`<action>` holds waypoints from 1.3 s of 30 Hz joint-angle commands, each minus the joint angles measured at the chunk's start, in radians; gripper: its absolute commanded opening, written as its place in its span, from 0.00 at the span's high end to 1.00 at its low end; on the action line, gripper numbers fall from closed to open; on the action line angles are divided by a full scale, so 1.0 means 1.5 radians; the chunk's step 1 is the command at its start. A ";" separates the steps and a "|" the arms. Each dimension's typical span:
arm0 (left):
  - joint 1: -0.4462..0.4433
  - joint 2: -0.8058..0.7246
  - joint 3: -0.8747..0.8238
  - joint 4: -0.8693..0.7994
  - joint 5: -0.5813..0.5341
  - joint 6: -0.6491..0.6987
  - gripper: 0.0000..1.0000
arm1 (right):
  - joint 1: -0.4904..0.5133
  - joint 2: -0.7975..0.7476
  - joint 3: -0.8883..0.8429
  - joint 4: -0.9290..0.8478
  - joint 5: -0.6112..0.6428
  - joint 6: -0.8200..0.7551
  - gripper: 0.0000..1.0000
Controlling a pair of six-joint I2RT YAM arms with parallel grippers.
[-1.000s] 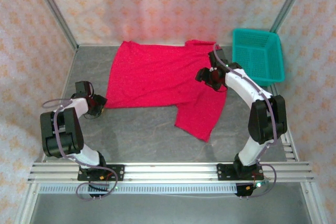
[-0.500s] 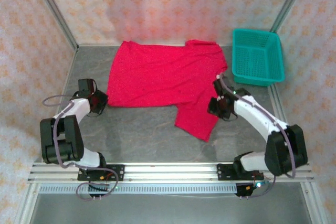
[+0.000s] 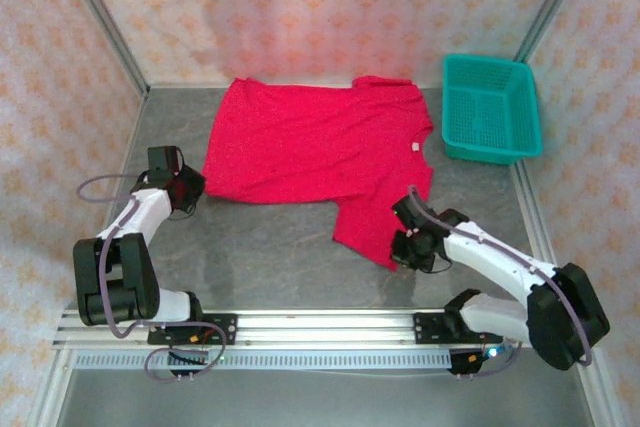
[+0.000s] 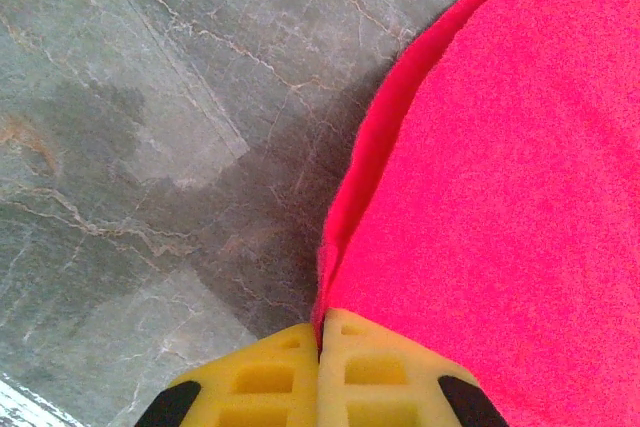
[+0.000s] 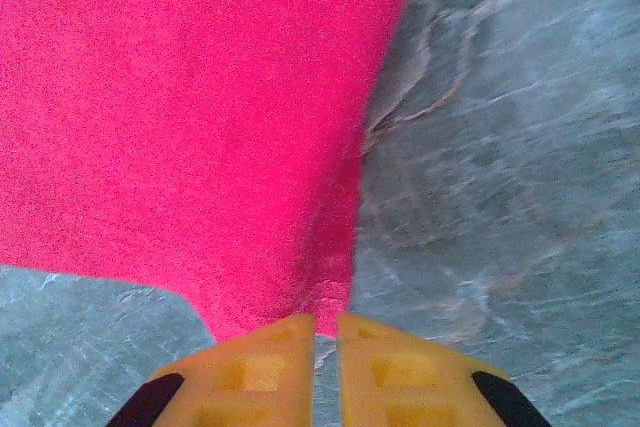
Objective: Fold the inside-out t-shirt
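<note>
Tabletop (image 3: 270, 247), grey marbled, bears t-shirt (image 3: 310, 152); walls (image 3: 300, 7) floral.

bare table (image 3: 270, 257): free strip, near centre, between t-shirt (image 3: 310, 147) and arm bases. t-shirt: flat, spans far middle. teal mesh basket (image 3: 490, 107): 1 raised obstacle, far right corner.

Robot lab w/ alu rail (image 3: 330, 322), patterned backdrop walls (image 3: 300, 7)

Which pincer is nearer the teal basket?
Right. The right pincer is at the t-shirt's sleeve corner, near-left of the basket; the left pincer is across the t-shirt, far left.
</note>
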 commanded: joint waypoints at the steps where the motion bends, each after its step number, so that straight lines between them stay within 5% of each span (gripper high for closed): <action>1: -0.004 -0.013 -0.001 -0.021 -0.022 0.009 1.00 | 0.025 0.019 -0.008 0.037 0.008 0.041 0.80; 7: -0.005 -0.017 0.002 -0.026 -0.024 0.010 1.00 | 0.035 0.040 -0.010 0.047 0.020 0.048 0.62; 19: -0.005 -0.019 0.002 -0.024 -0.023 0.008 1.00 | 0.039 0.085 -0.047 0.094 0.016 0.060 0.60; 21: -0.005 -0.021 0.002 -0.025 -0.024 0.008 1.00 | 0.039 0.105 -0.045 0.102 0.017 0.058 0.64; 26: -0.005 -0.042 0.011 -0.046 -0.025 0.014 1.00 | 0.039 0.106 0.001 0.072 0.043 0.045 0.98; 39: -0.005 -0.156 0.243 -0.187 -0.017 0.046 1.00 | -0.023 -0.004 0.380 0.019 0.383 -0.134 1.00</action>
